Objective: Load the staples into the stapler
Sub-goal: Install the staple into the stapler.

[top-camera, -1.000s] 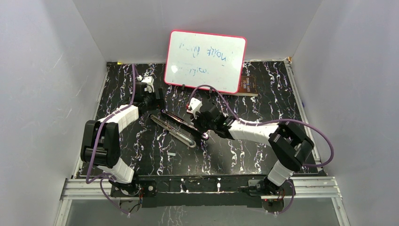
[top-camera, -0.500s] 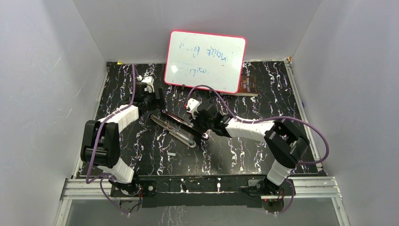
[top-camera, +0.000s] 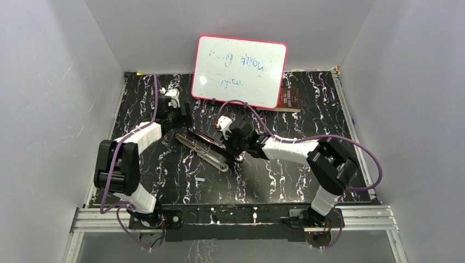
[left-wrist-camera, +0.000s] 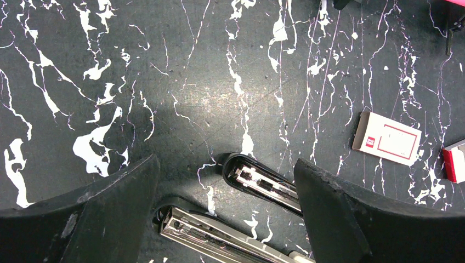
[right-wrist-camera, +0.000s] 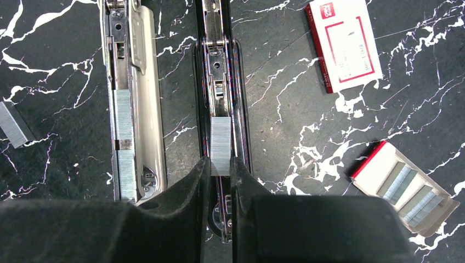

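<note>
Two staplers lie opened flat in mid-table, side by side. In the right wrist view, the white stapler carries two staples strips, and the black stapler runs up the centre. My right gripper is shut on a short silvery strip of staples, held just over the black stapler. My left gripper stands open astride the staplers' far ends, touching neither. From above, the left gripper and right gripper sit at opposite ends.
A white box with a red label and an open tray of staple strips lie right of the staplers. A loose strip lies to their left. A whiteboard leans at the back wall.
My right arm has shifted slightly left along the black stapler, still holding the strip. The left arm and the staplers have not moved.
</note>
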`<state>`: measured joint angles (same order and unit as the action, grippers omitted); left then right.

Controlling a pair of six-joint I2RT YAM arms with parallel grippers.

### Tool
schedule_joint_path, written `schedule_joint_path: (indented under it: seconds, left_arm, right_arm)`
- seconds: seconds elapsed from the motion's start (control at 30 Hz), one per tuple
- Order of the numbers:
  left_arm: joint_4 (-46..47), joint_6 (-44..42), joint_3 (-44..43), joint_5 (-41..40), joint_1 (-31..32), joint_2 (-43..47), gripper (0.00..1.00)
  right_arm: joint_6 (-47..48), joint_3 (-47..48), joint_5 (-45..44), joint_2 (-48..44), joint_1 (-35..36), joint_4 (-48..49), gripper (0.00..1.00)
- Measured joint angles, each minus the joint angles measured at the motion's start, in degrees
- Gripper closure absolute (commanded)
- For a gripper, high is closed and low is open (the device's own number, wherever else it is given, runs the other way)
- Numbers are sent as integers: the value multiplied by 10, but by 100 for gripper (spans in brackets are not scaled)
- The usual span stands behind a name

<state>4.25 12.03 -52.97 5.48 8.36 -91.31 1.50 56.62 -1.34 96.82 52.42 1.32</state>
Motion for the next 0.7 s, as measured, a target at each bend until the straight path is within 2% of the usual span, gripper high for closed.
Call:
schedule_joint_path:
  seconds: [0.7]
  left_arm:
    - [0, 0, 0, 0, 0, 0, 8]
  right_arm:
    - [-5, 12, 0, 9, 0, -16, 90]
